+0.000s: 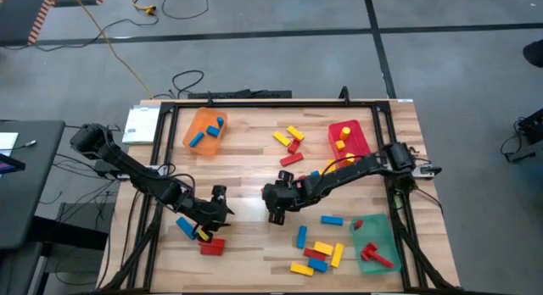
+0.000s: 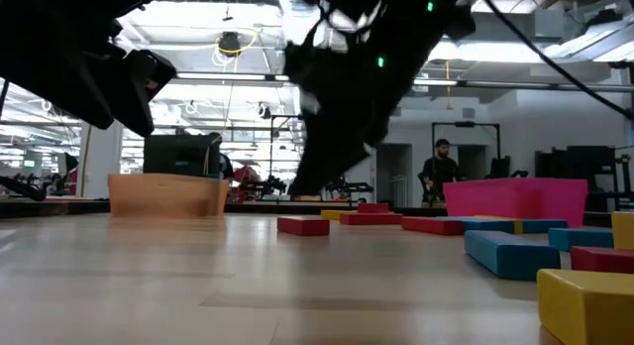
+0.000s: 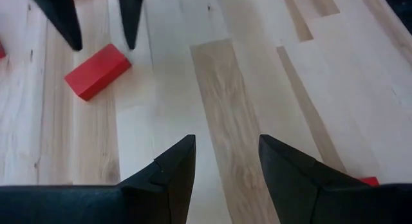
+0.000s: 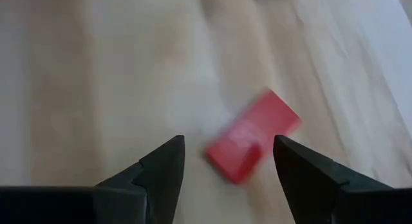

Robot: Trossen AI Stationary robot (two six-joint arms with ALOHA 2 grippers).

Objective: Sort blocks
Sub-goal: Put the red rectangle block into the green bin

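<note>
From above, the right gripper (image 1: 276, 203) sits low over the middle of the table (image 1: 246, 151), its arm reaching in from the right edge; the left gripper (image 1: 219, 203) is just to its left, with bare wood between them. Beside and below the left gripper lie a blue block (image 1: 185, 225), a yellow block (image 1: 204, 236) and a red block (image 1: 212, 246). Above the right gripper are a red block (image 1: 291, 159) and yellow ones near it; below and to its right is a pile of blue, yellow and red blocks (image 1: 318, 253), next to a green tray (image 1: 377, 236) with red pieces in it. The orange tray (image 1: 204, 130) holds blue blocks, and the red tray (image 1: 348, 136) holds yellow ones. At table height, both dark arms hang in from above; a red block (image 2: 303, 225) lies beyond them on the wood, and blue (image 2: 515, 254) and yellow (image 2: 589, 305) blocks lie close at the right. A person (image 2: 438, 172) stands far back in the room. In the left wrist view, the left gripper (image 3: 226, 161) is spread, with only bare wood between its fingers; ahead of it lies a red block (image 3: 98, 71), beside the right gripper's two dark tips (image 3: 96, 21). In the right wrist view, the right gripper (image 4: 228, 161) is spread wide and holds nothing; a red block (image 4: 252, 135) lies tilted on the wood, partly between the fingertips and just ahead of them, touching neither.
</note>
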